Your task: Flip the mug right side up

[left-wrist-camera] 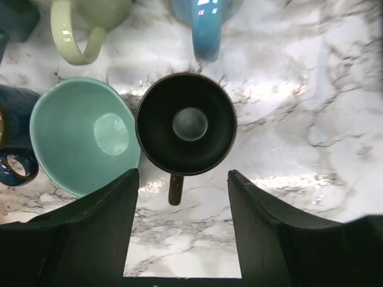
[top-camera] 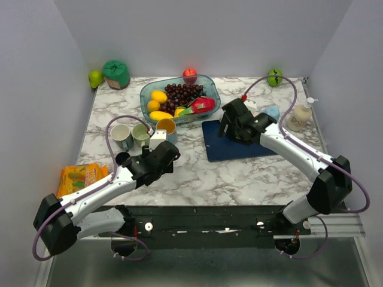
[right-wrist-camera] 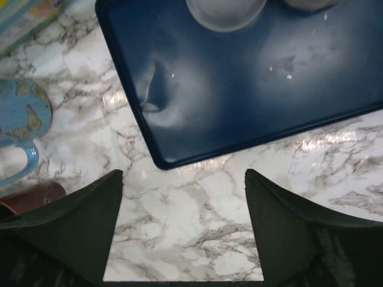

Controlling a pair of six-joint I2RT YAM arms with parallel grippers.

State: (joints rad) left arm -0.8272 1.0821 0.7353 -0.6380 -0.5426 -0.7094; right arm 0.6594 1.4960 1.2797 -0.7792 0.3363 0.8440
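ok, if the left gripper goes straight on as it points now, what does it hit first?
Probably the dark mug, centred ahead of the open left gripper, handle nearest. Depth is unclear.

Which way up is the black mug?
Right side up, it looks: the black mug shows its open mouth and bare inside bottom.

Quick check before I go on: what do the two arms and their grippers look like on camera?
The left arm and right arm have white link shells with black joints. A lavender cable loops alongside each; the right one's ends at a red fitting. The left gripper and right gripper have plain dark wedge-shaped fingers, no markings visible.
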